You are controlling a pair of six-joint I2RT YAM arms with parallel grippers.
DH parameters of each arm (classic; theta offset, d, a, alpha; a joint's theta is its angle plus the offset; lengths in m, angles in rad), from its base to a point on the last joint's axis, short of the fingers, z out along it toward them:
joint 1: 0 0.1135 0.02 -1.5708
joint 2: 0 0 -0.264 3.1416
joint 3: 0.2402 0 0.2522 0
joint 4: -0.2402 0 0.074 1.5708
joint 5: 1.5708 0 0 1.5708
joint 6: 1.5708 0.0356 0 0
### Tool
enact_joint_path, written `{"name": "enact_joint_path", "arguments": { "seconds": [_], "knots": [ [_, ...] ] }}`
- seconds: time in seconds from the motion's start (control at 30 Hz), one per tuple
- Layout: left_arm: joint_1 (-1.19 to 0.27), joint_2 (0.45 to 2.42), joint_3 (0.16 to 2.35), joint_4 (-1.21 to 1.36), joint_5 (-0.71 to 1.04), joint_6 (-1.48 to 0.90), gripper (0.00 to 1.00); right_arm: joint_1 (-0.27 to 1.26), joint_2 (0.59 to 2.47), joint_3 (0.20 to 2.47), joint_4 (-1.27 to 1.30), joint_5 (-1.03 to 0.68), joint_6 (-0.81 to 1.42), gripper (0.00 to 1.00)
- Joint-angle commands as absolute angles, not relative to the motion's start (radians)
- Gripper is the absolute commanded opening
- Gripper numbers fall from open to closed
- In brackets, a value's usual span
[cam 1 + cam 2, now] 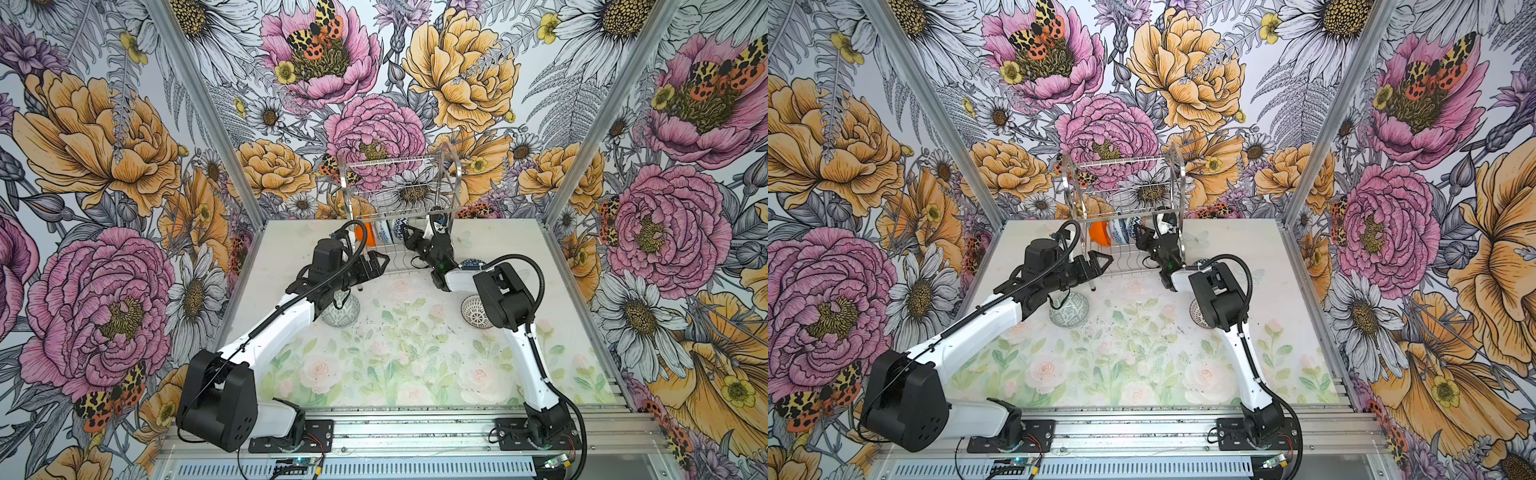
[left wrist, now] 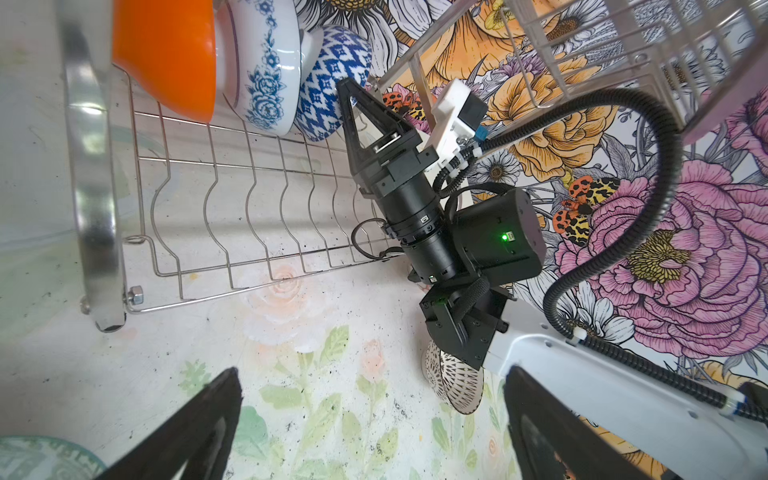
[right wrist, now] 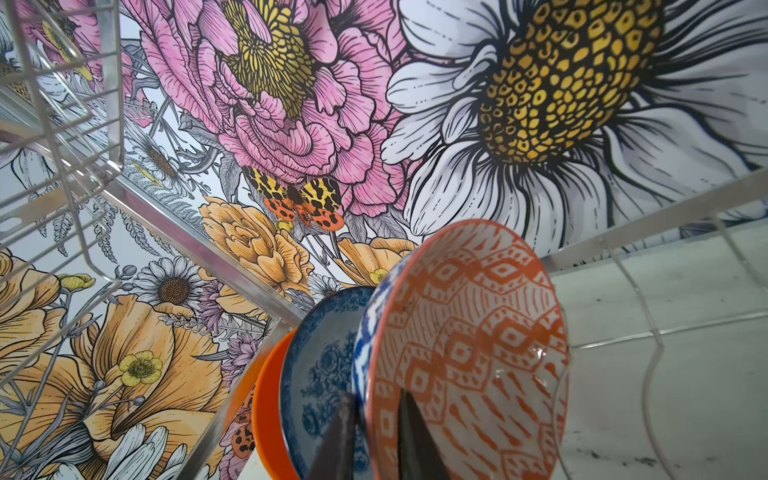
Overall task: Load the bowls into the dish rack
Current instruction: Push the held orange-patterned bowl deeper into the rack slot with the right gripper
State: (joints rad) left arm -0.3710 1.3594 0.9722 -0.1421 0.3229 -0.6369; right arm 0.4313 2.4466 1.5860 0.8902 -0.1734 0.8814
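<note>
The silver dish rack (image 1: 399, 174) stands at the back of the table. On its lower tier three bowls stand on edge: plain orange (image 2: 166, 54), blue floral (image 2: 266, 62) and blue-white diamond (image 2: 328, 79). The diamond bowl is orange-white inside (image 3: 478, 332), and my right gripper (image 3: 379, 397) reaches into the rack with its fingers close on either side of that bowl's rim. My left gripper (image 2: 372, 374) hangs open and empty at the rack's front left corner. A grey-green bowl (image 1: 341, 311) sits under the left arm, and a black-white bowl (image 1: 476, 313) lies by the right arm.
Another small dark-patterned bowl (image 1: 471, 263) shows just behind the right forearm, to the right of the rack. The rack's upper tier (image 1: 395, 164) hangs over my right gripper. Flowered walls close in the table (image 1: 395, 365) on three sides.
</note>
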Motion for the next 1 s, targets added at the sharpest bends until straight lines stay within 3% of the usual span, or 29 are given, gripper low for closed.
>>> {"name": "enact_joint_path", "arguments": {
  "seconds": [0.0,0.97],
  "knots": [
    [-0.377,1.348,0.966,-0.141,0.325,-0.626,0.99,0.427,2.436,1.546,0.752,-0.143,0.851,0.2],
    [-0.377,1.347,0.968,-0.143,0.328,-0.626,0.99,0.44,2.355,1.537,0.589,-0.075,0.684,0.22]
  ]
}}
